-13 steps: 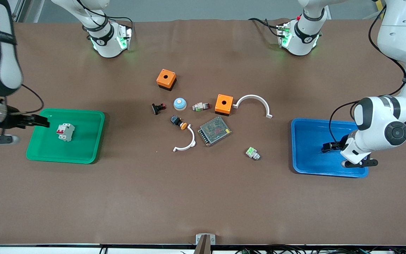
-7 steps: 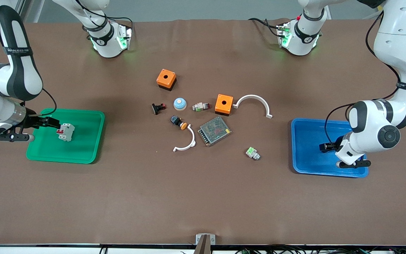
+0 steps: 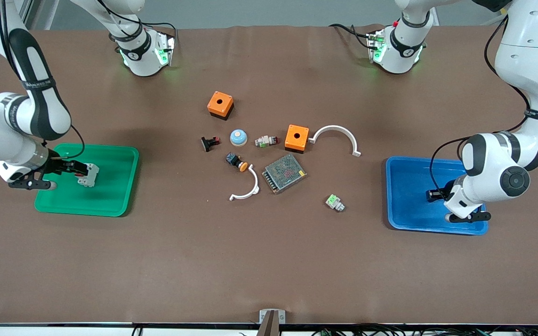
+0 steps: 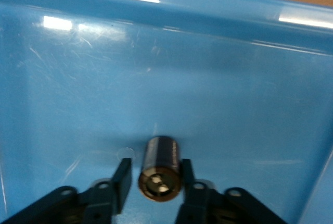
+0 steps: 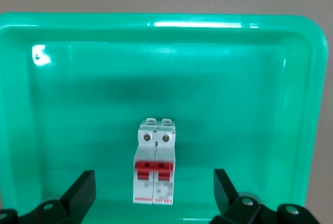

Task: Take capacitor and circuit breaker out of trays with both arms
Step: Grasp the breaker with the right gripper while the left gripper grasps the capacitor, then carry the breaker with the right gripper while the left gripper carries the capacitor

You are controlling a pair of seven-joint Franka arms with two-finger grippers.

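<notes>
- Neither part is out of its tray yet, so both removals are judged to remain undone.
- In the blue tray (image 3: 409, 196), at the left arm's end of the table, the capacitor (image 4: 161, 168) is seen standing upright on the tray floor.
- The left gripper (image 4: 152, 182) is set low in that tray, its fingers drawn narrow with the capacitor between them; the grip appears made or nearly made, and no lift is shown.
- In the green tray (image 3: 110, 186), at the right arm's end, the circuit breaker (image 5: 155, 168) is seen on the tray floor, red levers visible.
- The right gripper (image 5: 154, 193) is held wide, one finger at each side of the circuit breaker and apart from it; closing and lifting are judged still to be needed.
</notes>
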